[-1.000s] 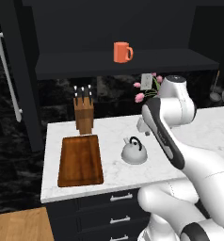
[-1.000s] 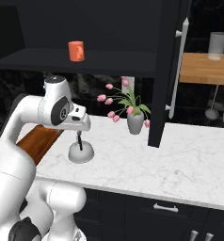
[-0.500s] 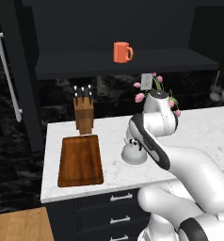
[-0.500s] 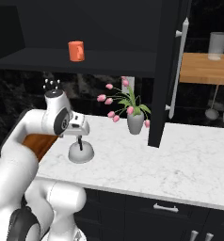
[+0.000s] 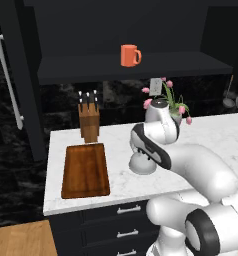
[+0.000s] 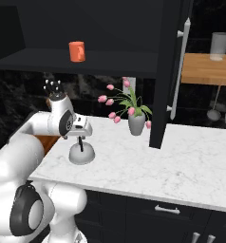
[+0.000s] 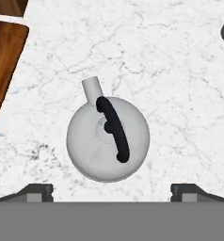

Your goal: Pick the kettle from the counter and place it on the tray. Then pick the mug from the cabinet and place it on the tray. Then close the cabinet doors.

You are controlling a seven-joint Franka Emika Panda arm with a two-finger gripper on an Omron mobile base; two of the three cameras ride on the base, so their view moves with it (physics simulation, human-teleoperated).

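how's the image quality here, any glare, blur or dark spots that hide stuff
Hand view: sharp, evenly lit, kettle on the counter without glare. Left base view: cabinet interior very dark, mug still clear. Right base view: no visible shadow under the kettle; the black door swallows detail.

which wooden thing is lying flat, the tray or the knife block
The tray: it lies flat on the counter, left of the kettle. The knife block stands upright behind it.
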